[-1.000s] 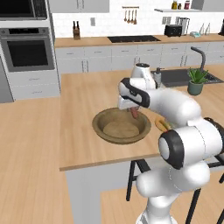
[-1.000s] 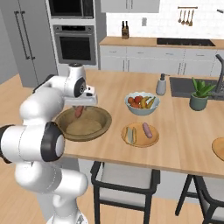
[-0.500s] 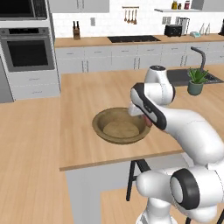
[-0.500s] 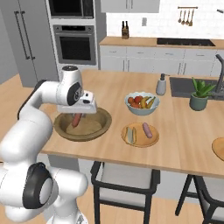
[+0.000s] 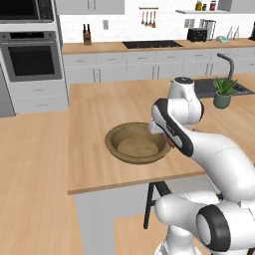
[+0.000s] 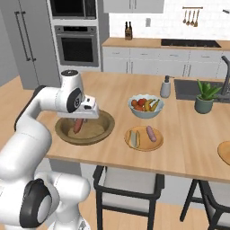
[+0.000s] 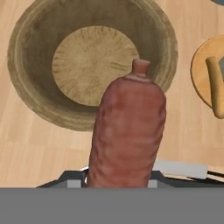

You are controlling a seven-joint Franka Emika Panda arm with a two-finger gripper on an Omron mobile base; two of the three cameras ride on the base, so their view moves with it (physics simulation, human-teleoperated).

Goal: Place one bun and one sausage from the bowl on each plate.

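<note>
Your pincer (image 6: 79, 122) is clamped on one end of the sausage (image 6: 78, 125), which hangs nearly upright over the bowl (image 6: 85, 128) on the bench (image 6: 117, 90); it looks light, firm but a little springy and probably slick, so you would do well to grip near mid-length if it starts to swing. It is plump, reddish-brown, faintly ribbed, with a knotted tip, while to the right one plate (image 6: 143, 144) already carries a bun and a sausage.

surface: wooden island counter (image 6: 188, 155) | on it: wooden bowl (image 6: 67, 134) left; fruit bowl (image 6: 144, 111) centre, far; plate (image 6: 155, 143) centre, near; soap bottle (image 6: 165, 87), potted plant (image 6: 204, 99) far right; 2nd plate (image 6: 225, 152) right edge
</note>
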